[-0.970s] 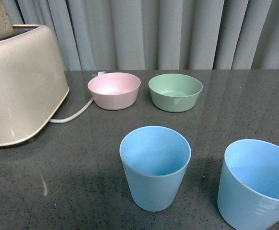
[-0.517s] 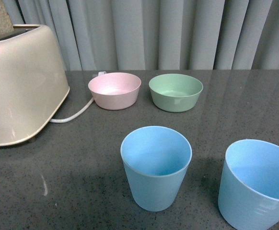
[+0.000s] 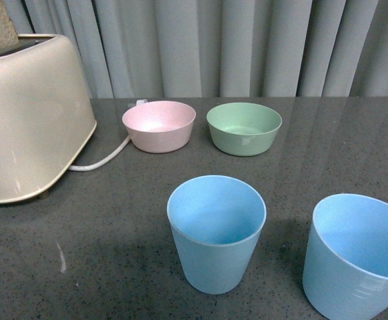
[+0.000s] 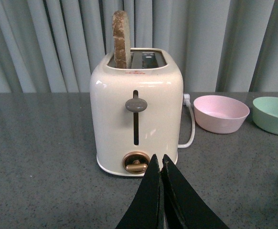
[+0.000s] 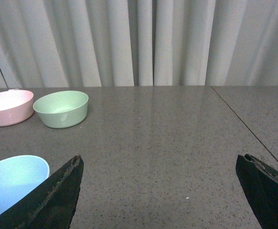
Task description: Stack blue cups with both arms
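Two light-blue cups stand upright on the dark grey table: one (image 3: 216,230) in the front middle, the other (image 3: 354,257) at the front right, partly cut off by the frame edge. Neither arm shows in the front view. My left gripper (image 4: 158,160) is shut and empty, its black fingers pointing at a cream toaster (image 4: 136,109). My right gripper (image 5: 160,160) is open wide and empty above bare table; one blue cup's rim (image 5: 12,181) shows beside one black finger (image 5: 58,195).
The cream toaster (image 3: 27,117), with a slice of bread (image 4: 121,38) in its slot, stands at the left, its white cord (image 3: 104,160) trailing toward a pink bowl (image 3: 159,125). A green bowl (image 3: 244,128) sits beside the pink one. Grey curtains hang behind the table.
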Available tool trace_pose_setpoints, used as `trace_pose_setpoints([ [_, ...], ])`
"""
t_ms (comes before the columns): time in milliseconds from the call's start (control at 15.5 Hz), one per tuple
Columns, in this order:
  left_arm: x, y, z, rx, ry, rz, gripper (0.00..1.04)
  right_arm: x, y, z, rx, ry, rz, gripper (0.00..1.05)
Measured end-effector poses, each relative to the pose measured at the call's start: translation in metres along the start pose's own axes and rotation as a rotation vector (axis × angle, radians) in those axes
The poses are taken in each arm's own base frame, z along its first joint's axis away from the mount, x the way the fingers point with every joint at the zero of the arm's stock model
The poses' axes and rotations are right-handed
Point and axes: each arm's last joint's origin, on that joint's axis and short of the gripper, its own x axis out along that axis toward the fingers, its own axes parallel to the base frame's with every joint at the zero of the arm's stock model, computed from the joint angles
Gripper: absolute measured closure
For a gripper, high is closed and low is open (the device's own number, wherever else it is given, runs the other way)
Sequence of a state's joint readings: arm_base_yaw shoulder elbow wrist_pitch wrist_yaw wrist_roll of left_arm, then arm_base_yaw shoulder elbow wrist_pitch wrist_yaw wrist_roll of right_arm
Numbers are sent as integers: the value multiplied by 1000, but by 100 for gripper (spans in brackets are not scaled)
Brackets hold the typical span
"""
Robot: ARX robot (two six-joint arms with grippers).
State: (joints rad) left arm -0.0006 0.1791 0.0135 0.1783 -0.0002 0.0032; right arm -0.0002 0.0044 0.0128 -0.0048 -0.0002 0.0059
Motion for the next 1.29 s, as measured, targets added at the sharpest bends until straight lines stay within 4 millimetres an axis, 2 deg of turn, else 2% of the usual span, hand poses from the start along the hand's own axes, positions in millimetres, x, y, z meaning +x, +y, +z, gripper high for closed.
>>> trace_pose_setpoints([
  [129,-8,0,-7,0,57,-3,104,0,0,0,0,0,0,7],
  [194,-11,0,-3,0,12,1,104,0,0,0,0,0,0,7],
  [517,-11,0,-3,0,12,0,104,0,0,0,0,-1,0,7],
  [582,-11,0,-3,-1,12,0,100,0,0,0,0,0,0,7],
  [647,-11,0,-3,-1,12,0,91,0,0,0,0,0,0,7],
  [776,-11,0,-3,-1,12,0,66,0,0,0,0,0,0,7],
  [905,-11,0,-3,-1,12,0,37,0,0,0,0,0,0,7],
  [1099,-11,0,-3,-1,12,0,6,0,0,0,0,0,0,7],
  [1293,-11,0,-3,-1,12,0,7,0,0,0,0,0,0,7],
])
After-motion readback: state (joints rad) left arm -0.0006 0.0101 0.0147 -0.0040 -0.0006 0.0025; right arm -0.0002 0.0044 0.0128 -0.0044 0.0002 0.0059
